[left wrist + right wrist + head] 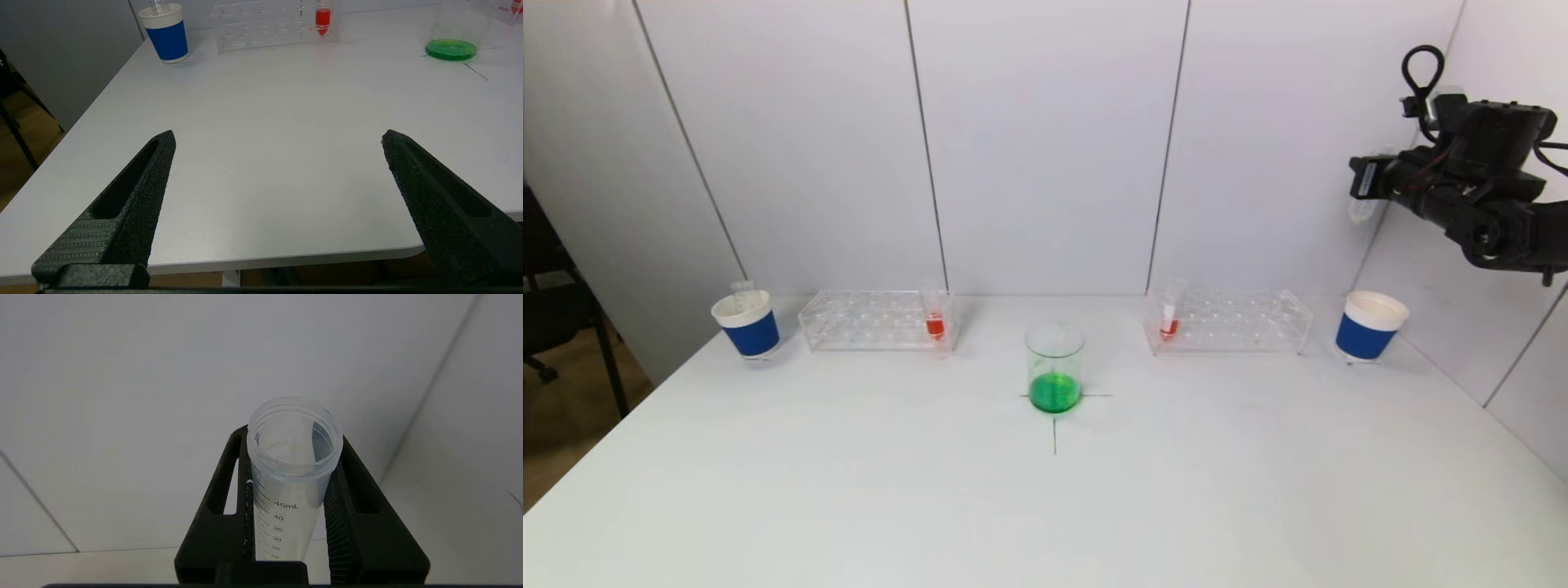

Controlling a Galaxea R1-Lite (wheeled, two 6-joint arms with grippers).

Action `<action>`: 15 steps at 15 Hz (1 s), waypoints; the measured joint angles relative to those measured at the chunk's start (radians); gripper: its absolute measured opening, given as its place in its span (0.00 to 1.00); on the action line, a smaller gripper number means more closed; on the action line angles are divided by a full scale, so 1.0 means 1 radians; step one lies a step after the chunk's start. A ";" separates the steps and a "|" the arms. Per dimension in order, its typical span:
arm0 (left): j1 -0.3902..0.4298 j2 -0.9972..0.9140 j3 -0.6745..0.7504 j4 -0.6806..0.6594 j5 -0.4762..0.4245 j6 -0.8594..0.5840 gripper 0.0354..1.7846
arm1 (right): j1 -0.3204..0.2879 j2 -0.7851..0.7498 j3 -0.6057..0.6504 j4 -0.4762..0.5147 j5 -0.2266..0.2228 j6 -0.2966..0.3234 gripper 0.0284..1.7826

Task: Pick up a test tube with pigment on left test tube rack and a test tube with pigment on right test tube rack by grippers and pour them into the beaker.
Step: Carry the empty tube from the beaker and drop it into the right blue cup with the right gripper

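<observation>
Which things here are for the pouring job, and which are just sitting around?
For the job:
- empty tube in right pincer
- beaker, green liquid
- left rack's red tube
- right rack's red tube
- left pincer, open
- right cup, for the empty tube

Just sitting:
- left cup

beaker (pixel 1054 367) showing green liquid; both rack tubes (pixel 935 314) showing red pigment; cups (pixel 747 323) wearing blue bands, white rims; gripper fingers (pixel 135 192) showing black.

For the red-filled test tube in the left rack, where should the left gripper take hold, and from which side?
Grip the test tube by its clear upper part, above the left rack, coming from the front. It stands upright in the rack's end slot nearest the beaker, so only that part is free. The left gripper is open.
</observation>
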 joint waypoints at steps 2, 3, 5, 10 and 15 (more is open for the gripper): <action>0.000 0.000 0.000 0.000 0.000 0.000 0.99 | -0.039 -0.013 0.050 -0.004 0.007 0.024 0.29; 0.000 0.000 0.000 0.000 0.000 0.001 0.99 | -0.051 -0.020 0.074 -0.009 0.009 0.037 0.29; 0.000 0.000 0.000 0.000 0.000 0.001 0.99 | -0.071 -0.036 0.129 -0.034 0.011 0.043 0.29; 0.000 0.000 0.000 0.000 0.000 0.001 0.99 | -0.081 -0.074 0.258 -0.087 0.013 0.046 0.29; 0.000 0.000 0.000 0.000 0.000 0.001 0.99 | -0.081 -0.084 0.371 -0.184 0.016 0.062 0.29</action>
